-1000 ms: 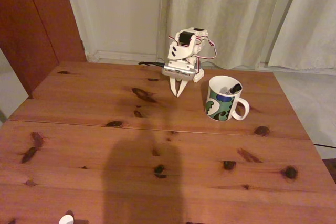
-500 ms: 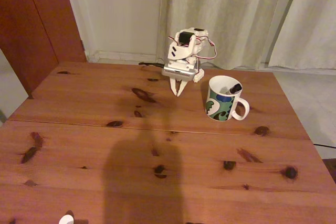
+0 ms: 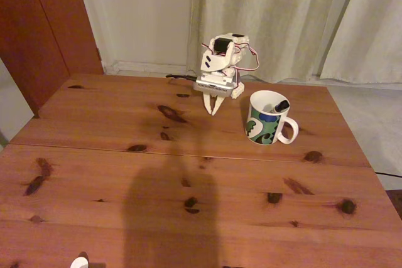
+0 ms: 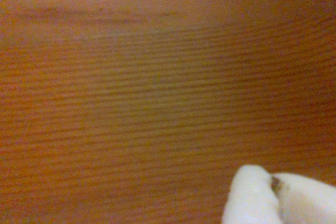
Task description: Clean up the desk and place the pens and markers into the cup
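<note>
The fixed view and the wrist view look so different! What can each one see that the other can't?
The fixed view alone takes in the mug with the marker standing inside it, the curtains and the whole arm. The wrist view alone gives a blurry close-up of wood grain. Both share the desk and the white claw, shut.

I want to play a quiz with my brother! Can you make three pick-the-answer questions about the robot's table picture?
1. Where is the slim marker with the black cap?
A. Inside the white patterned ceramic mug
B. Flat on the reddish-brown wooden desk
C. In the gripper

2. How many mugs stand on the desk?
A. Three
B. One
C. Two

3. How is the white two-finger gripper?
A. Wide open
B. Holding the mug
C. Shut, holding nothing

Answers: 1 A, its black end pokes above the rim; 2 B, one mug, right of the arm in the fixed view; 3 C, fingers together.
</note>
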